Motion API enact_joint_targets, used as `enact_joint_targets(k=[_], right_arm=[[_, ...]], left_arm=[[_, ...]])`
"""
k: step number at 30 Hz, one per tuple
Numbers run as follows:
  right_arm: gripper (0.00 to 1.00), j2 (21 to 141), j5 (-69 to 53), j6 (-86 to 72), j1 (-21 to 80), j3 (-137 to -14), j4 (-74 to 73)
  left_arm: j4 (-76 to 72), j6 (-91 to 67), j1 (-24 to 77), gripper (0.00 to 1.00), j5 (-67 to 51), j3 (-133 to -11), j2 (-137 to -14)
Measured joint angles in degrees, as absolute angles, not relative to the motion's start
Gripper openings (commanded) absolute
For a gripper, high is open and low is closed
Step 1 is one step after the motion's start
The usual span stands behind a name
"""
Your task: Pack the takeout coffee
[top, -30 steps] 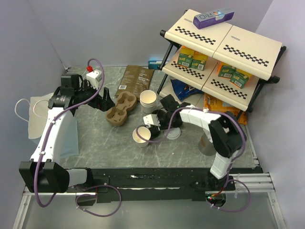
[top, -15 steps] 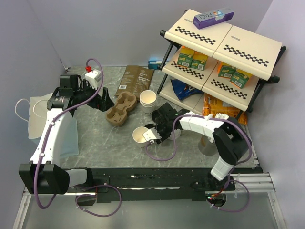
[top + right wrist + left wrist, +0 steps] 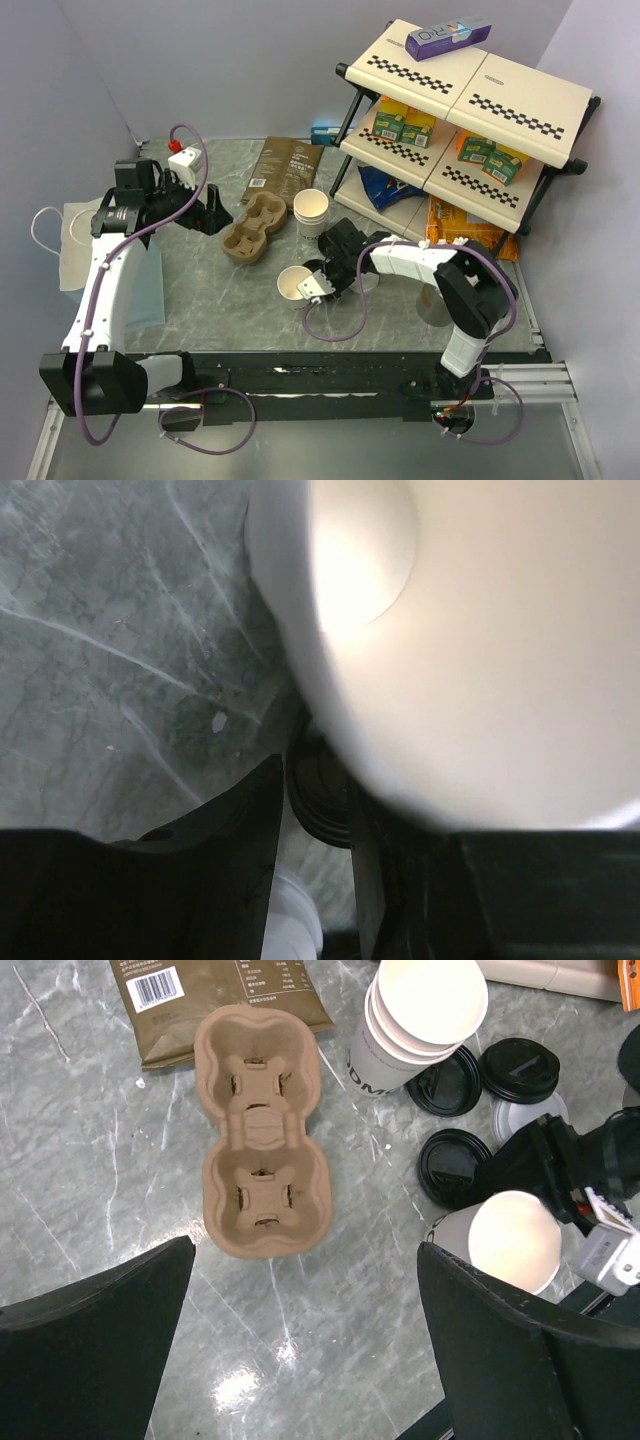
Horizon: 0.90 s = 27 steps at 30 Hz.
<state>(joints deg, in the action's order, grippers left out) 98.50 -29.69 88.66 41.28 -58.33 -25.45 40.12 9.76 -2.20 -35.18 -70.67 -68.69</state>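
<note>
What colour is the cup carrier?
The cup carrier is tan-brown; clearest in the left wrist view.

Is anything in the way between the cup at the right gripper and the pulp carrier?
Nothing visible. Only bare table lies between the cup and the carrier, whose two pockets are empty. The cup stack and loose black lids sit to one side of that line.
</note>
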Motion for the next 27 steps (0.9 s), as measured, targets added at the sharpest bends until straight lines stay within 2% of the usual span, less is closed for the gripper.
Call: enact_joint_targets(k=[8,16,19,27], right_arm=[[0.35,100.66,-28.99,89.32,41.28,-58.35,-24.75],[0.10,100.66,-28.08,88.77,41.28,-58.15,-23.97],[0.06,100.44,-27.75,88.20,41.28,-57.69,-23.88],[0.04,92.05,-26.98,84.42,41.21,-56.31,-29.89]], left_arm=[[40.10,9.63,-2.81,0.99,-35.73,-70.61,-68.69],[40.05,9.30,-3.05,0.99,-36.23,-70.61,-68.69],[40.01,9.34,-3.05,0.99,-36.42,-70.61,-68.69],[31.48,9.61,-3.07,1.00,-36.71,-65.65,-65.82]])
